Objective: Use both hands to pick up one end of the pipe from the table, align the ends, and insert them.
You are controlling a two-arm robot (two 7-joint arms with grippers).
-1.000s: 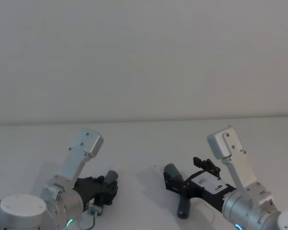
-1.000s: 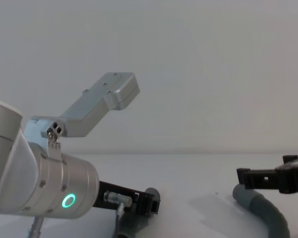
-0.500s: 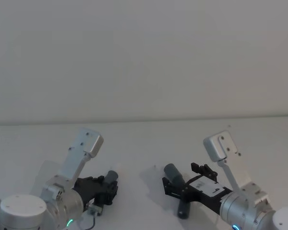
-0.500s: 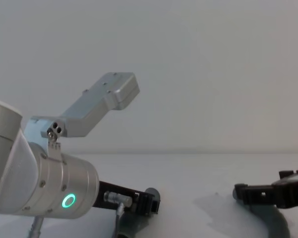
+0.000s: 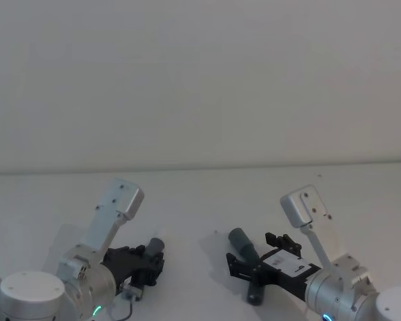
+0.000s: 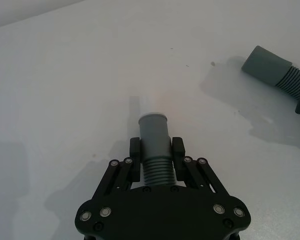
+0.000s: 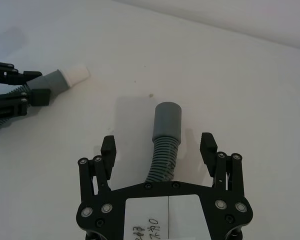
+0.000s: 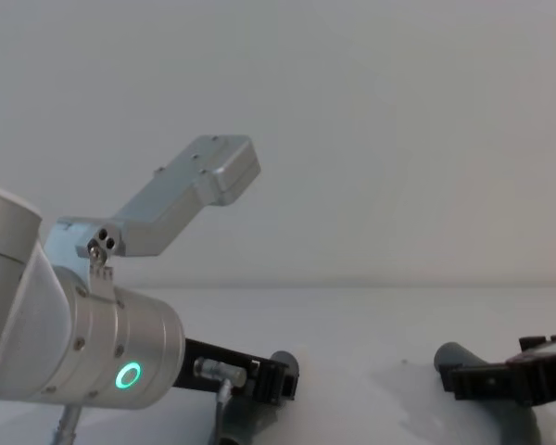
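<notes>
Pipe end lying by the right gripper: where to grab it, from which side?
Probably the ribbed neck of the pipe just behind its cuff, from above, a finger each side. It lies on the table, the open right gripper straddles that spot, and the cuff is left free to mate, as with the left gripper.

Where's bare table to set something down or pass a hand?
Crowded: near edge, left gripper clamping the pipe, right gripper open astride it. Free: table strip from them to the wall; tighter gap between left cuff and right cuff.
</notes>
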